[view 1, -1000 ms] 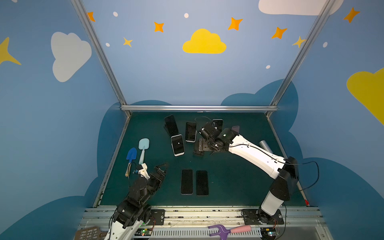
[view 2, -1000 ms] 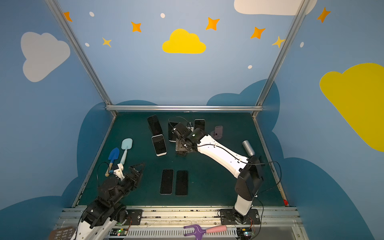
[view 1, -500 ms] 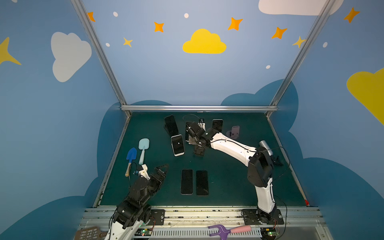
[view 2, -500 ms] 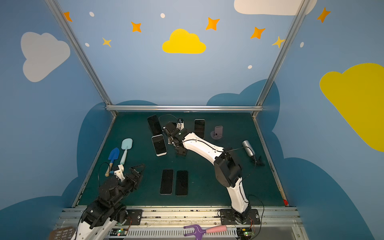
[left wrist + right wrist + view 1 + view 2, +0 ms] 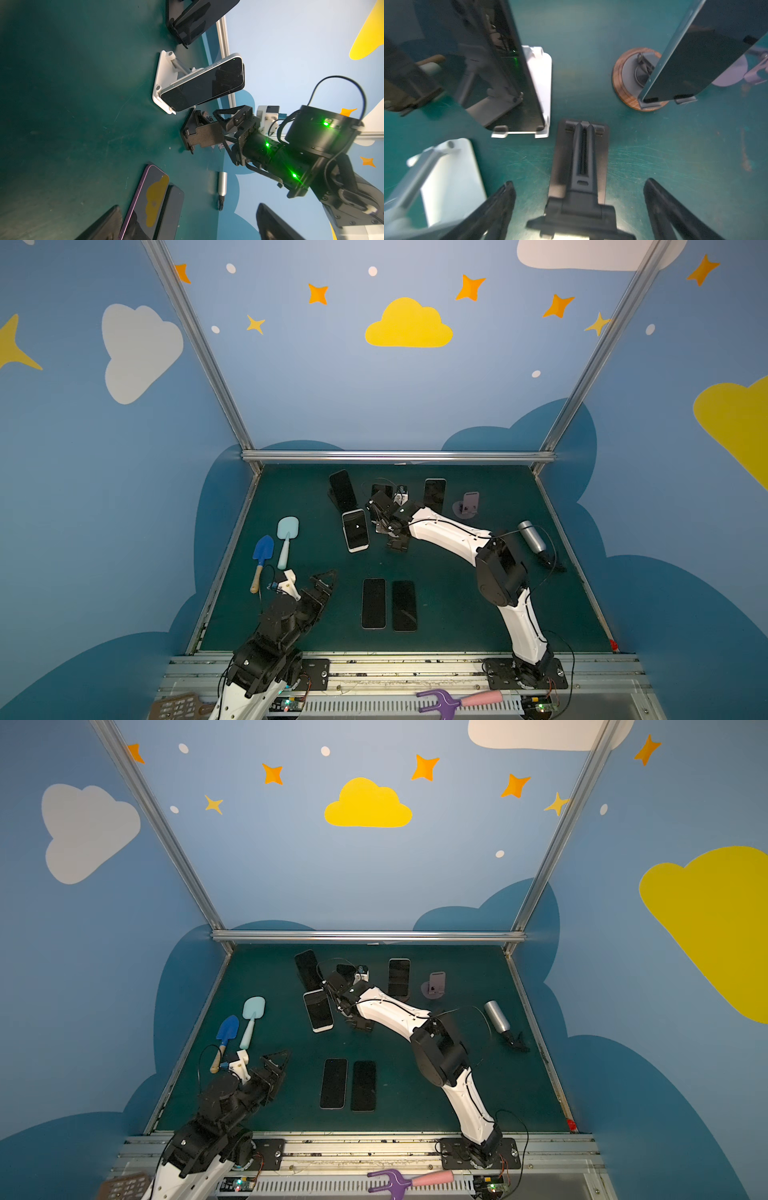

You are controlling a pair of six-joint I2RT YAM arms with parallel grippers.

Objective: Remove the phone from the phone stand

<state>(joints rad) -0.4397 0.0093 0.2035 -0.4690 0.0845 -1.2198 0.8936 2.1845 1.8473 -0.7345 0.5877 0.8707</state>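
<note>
top views: over the last second the right arm has swung leftward along the back row of stands, its elbow folding in. the right pincer (image 5: pixel 380 517) now hangs wide open and empty over an empty black stand (image 5: pixel 398 542). no phone has shifted, so this reads as an approach, with the lift not yet begun. just left of the pincer leans a silver-edged phone (image 5: pixel 355 530). it is probably the next to come off, though other phones also sit on stands behind it. it stands in the middle of the green bench (image 5: pixel 291 497), back from two phones lying flat (image 5: pixel 374 603) near the front. the left pincer (image 5: pixel 324 577) rests open at the front left, unchanged.

left wrist view: the silver-edged phone (image 5: pixel 204 83) shows a dark glass face and a pale metal rim. it tilts back on a white stand (image 5: pixel 161 83), its lower edge caught by two small hooks. the right pincer (image 5: pixel 217 128) straddles the black stand's (image 5: pixel 199 135) plate beside it; whether it touches, i cannot tell.

right wrist view: blurred. the open fingers (image 5: pixel 500 207) flank the black stand (image 5: pixel 580 162); nothing is held.
</note>
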